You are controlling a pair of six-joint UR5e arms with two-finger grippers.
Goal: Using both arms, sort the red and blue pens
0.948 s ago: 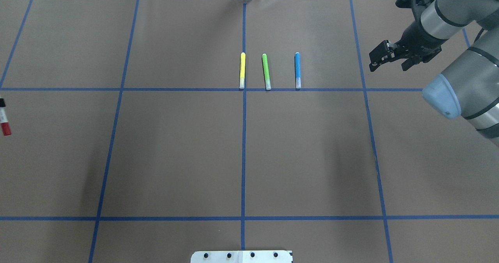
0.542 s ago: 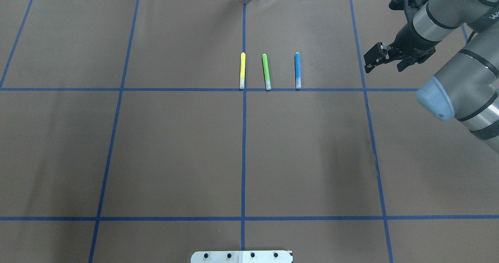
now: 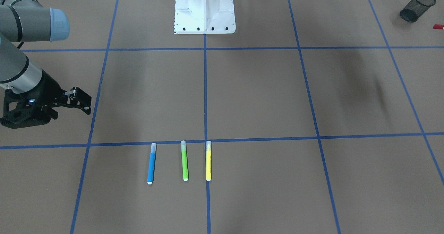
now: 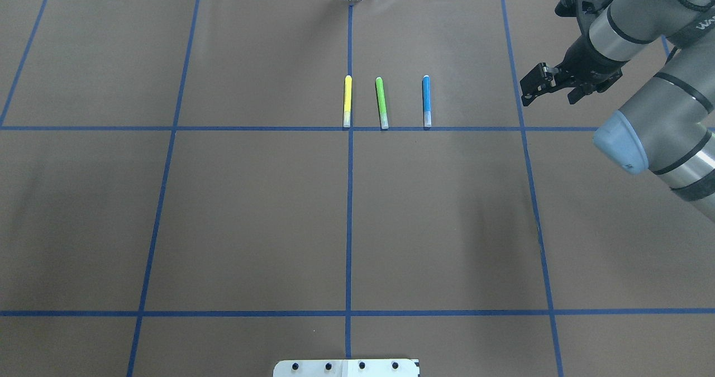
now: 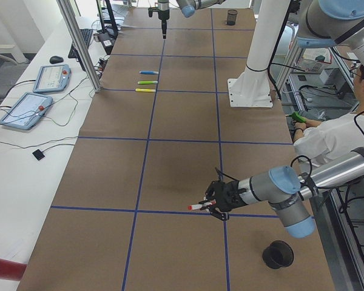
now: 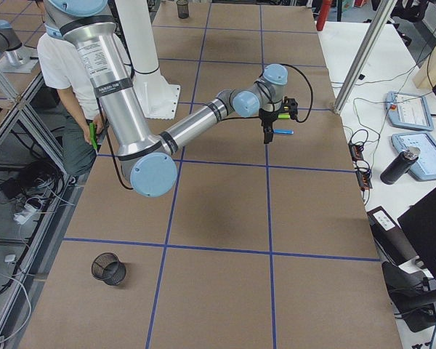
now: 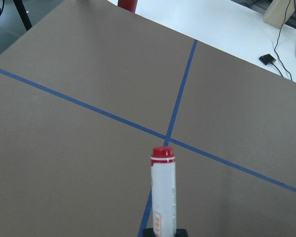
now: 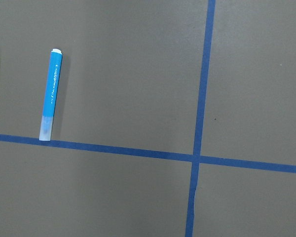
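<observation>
Left end effector shows only as a black sliver at the left wrist view's bottom edge, grasping the red marker over the bench; both are outside the overhead frame. Right end effector is released and empty, well apart at 3 o'clock of the blue pen. The pen lies flat, its clear cap touching a tape line, with the green pen and yellow pen at its 9 o'clock.

Right arm carries white lettering, perhaps "WA"; nothing else legible.
</observation>
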